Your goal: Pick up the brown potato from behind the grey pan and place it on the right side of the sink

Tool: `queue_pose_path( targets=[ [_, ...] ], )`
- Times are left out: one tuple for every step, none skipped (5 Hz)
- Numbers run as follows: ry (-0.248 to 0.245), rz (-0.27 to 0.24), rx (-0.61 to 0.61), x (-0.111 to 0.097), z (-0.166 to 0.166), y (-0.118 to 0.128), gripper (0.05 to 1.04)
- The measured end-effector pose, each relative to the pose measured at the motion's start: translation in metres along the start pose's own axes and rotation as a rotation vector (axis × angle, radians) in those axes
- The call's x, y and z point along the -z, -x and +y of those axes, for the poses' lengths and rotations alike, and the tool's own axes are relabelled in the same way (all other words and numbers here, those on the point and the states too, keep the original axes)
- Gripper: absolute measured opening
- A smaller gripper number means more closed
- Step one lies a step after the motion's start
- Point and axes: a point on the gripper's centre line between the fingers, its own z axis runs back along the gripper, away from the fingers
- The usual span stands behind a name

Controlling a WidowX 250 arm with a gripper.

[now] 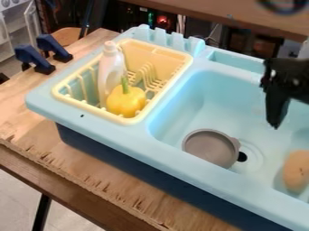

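Note:
The black gripper (278,101) hangs over the right part of the light blue sink (199,99), pointing down at the right of the view. Below and left of it, a grey round dish (209,147) lies on the basin floor beside the dark drain hole. A tan-orange rounded object (296,172) rests in the basin at the right edge, below the gripper. In the pale yellow rack (61,95) at the left, a yellow pepper (125,103) with a green stem sits in front of an upright white bottle (110,72).
The sink unit stands on a wooden table (91,173). Two dark blue clamps (34,58) grip the table's back left. Raised light blue posts (160,37) line the sink's back edge behind the rack. A second wooden surface (223,20) crosses the background.

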Motion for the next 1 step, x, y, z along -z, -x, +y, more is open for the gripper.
queue_pose_path(
  targets=[
    [-0.045,0.12,-0.007,-0.0249,0.0126,0.003,1.011]
  ],
)
